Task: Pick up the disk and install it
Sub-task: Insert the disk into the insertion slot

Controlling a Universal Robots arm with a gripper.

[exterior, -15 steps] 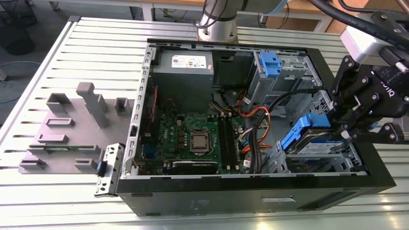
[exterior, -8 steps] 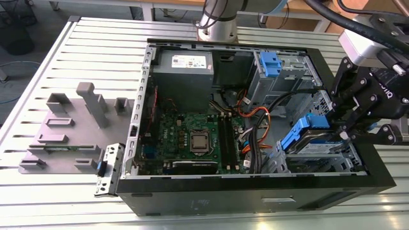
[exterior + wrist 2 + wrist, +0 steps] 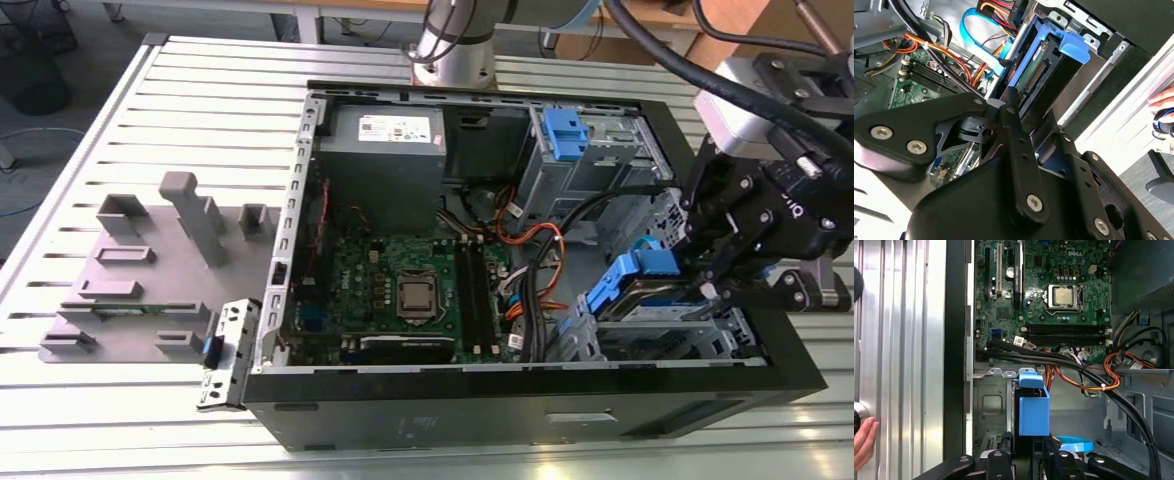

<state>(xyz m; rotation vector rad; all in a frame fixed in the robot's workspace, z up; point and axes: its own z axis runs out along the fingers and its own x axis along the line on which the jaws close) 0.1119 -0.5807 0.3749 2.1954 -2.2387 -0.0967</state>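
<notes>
The gripper (image 3: 1028, 461) is pressed together on the disk (image 3: 1033, 407), with one finger (image 3: 1000, 460) against each broad face, at the end away from the blue bracket's tab. The disk stands on edge directly ahead of the gripper. It sits partly down in the metal bay (image 3: 674, 335), at the corner of the open case (image 3: 534, 405) on the exterior view's right.

Handling, judged from appearance: the disk is a rigid metal block — moderately heavy, stable when gripped across its flat faces, and sensitive to shock. The green circuit board (image 3: 1036, 75) on one face should bear no load. The plastic bracket will likely flex, so grip the metal body, not the tab.

Surroundings: black and orange cables (image 3: 1089, 377) run just beside the bay, between it and the motherboard (image 3: 1054, 300). A person's hand (image 3: 863, 440) is at the slatted table (image 3: 904, 340), well apart from the disk.
</notes>
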